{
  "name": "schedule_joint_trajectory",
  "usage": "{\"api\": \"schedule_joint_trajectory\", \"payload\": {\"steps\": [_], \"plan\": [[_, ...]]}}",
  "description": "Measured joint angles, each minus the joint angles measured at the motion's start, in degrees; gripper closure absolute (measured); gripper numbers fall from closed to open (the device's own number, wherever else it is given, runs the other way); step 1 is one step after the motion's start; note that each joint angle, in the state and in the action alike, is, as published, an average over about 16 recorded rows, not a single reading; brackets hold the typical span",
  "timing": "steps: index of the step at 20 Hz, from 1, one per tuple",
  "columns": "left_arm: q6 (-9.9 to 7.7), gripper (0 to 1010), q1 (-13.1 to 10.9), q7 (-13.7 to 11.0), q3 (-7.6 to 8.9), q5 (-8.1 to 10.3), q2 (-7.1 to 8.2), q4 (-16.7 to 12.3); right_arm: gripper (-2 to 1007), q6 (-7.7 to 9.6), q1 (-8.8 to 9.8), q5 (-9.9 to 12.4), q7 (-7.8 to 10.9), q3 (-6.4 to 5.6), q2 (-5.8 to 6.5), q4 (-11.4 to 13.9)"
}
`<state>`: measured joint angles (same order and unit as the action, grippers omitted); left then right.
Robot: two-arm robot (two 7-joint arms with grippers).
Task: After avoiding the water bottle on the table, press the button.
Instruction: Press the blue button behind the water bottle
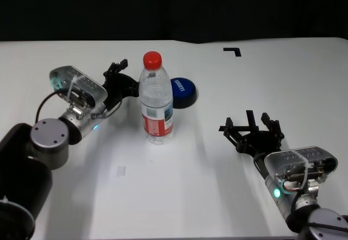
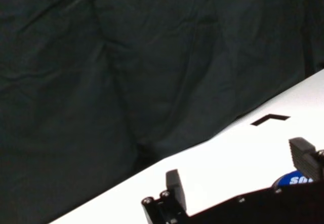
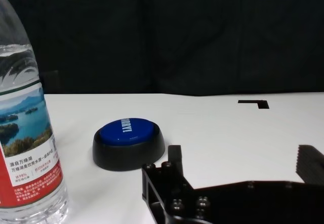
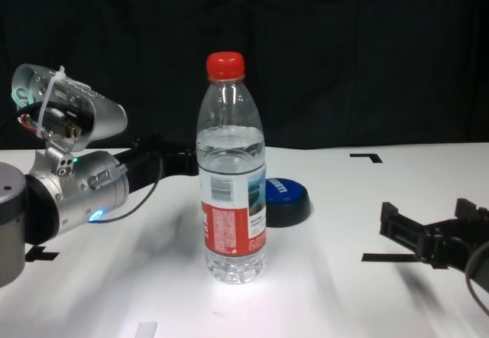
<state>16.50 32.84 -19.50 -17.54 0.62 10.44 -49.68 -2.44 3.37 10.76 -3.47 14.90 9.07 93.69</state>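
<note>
White table (image 1: 179, 196), bottle (image 1: 156, 101) upright mid-table, blue button (image 1: 182, 91) just behind at two o'clock, unpressed. Left gripper (image 1: 120, 78), spread wide, at bottle's ten o'clock, probably nearly past. Right gripper (image 1: 251, 130) released, idle at four o'clock.

Both arms are silver-grey cylinders with clear wrist housings, white zip ties, black cables, small teal lights, and black screw-studded left gripper (image 1: 120, 73) and right gripper (image 1: 251, 125).

Bottle (image 4: 233, 177) hides button (image 4: 286, 198) edge, perhaps left tool (image 4: 174, 160) tips.
</note>
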Motion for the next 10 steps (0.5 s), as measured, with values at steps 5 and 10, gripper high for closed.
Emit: {"api": "schedule_joint_trajectory", "payload": {"steps": [5, 10], "plan": [[-0.69, 7, -0.82, 1.14, 0.55, -0.37, 0.5, -1.42, 2, 0.0, 0.0, 0.0, 0.0, 0.0, 0.0, 0.0], [-1.94, 7, -2.45, 2.68, 1.52, -0.87, 1.28, -4.14, 2, 0.0, 0.0, 0.0, 0.0, 0.0, 0.0, 0.0]]}}
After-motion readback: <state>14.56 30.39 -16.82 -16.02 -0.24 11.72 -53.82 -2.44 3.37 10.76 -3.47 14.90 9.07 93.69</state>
